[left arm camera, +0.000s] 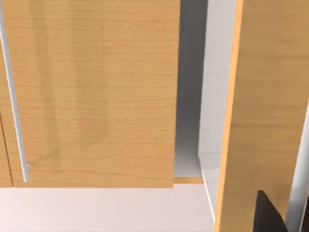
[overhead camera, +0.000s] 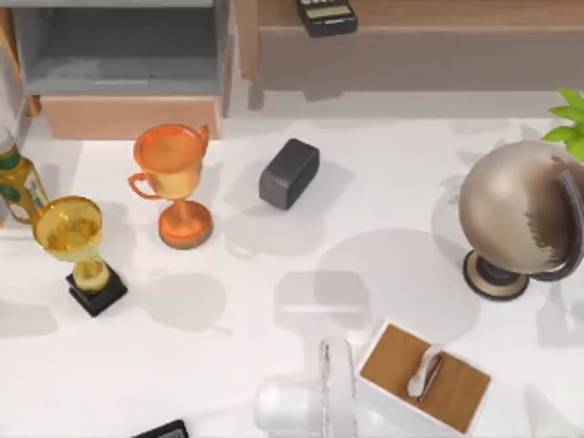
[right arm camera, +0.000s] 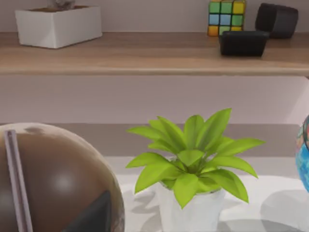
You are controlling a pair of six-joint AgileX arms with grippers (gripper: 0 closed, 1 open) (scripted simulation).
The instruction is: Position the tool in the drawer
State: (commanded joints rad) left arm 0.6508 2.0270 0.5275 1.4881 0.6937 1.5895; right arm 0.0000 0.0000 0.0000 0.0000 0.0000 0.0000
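Observation:
The drawer (overhead camera: 128, 117) stands open at the table's back left, with grey inner walls and floor and a light tan front panel. Nothing lies in the part of it I see. A slim black object (overhead camera: 162, 429), probably the tool, pokes in at the front edge, left of centre and mostly cut off. In the left wrist view a dark part of my left gripper (left arm camera: 270, 215) sits before tan wood panels (left arm camera: 96, 92) with a grey gap between them. In the right wrist view a dark part of my right gripper (right arm camera: 91, 215) sits against the brown globe (right arm camera: 53, 183).
An orange trophy (overhead camera: 173, 182), a yellow trophy (overhead camera: 78, 242) and a dark grey block (overhead camera: 289, 173) stand in front of the drawer. The globe (overhead camera: 520, 219) and a green plant (right arm camera: 193, 164) are at the right. A wood-topped white box (overhead camera: 424, 379) sits front right. A black keypad device (overhead camera: 326, 14) lies on the brown shelf (overhead camera: 411, 36).

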